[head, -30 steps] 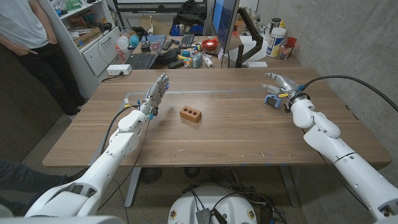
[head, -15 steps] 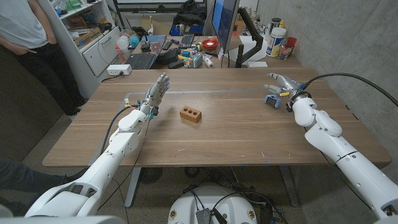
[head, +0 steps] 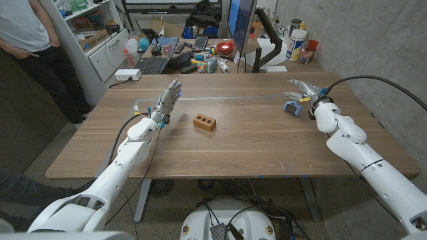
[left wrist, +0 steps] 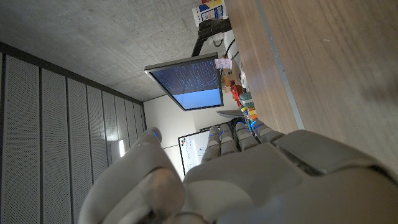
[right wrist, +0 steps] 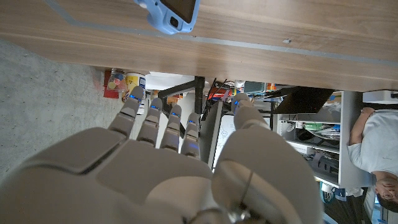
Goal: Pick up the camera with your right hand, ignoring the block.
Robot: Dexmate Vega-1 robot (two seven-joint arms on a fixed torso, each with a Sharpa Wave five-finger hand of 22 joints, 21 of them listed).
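The camera (head: 291, 107) lies on the table (head: 253, 143) just left of our right robot hand (head: 304, 89), fingers spread and empty, and the hand drifts slightly rightward; the block (head: 205, 122) sits well apart.

Wooden bench (head: 233, 143) with a strip of light tape (head: 220, 99) across its far half. Behind it, a cluttered desk with an open laptop (head: 155, 62), white power strip (head: 128, 75), red bowl (head: 226, 47), small colourful items (head: 205, 65), a monitor (head: 241, 23) on a black arm, a white bottle with blue cap (head: 297, 44) and a red cup (head: 309, 48). Far left: grey shelf unit with drawers (head: 100, 47), and a person in white shirt and dark trousers (head: 33, 47) standing beside it; concrete wall (head: 373, 40) on the right.
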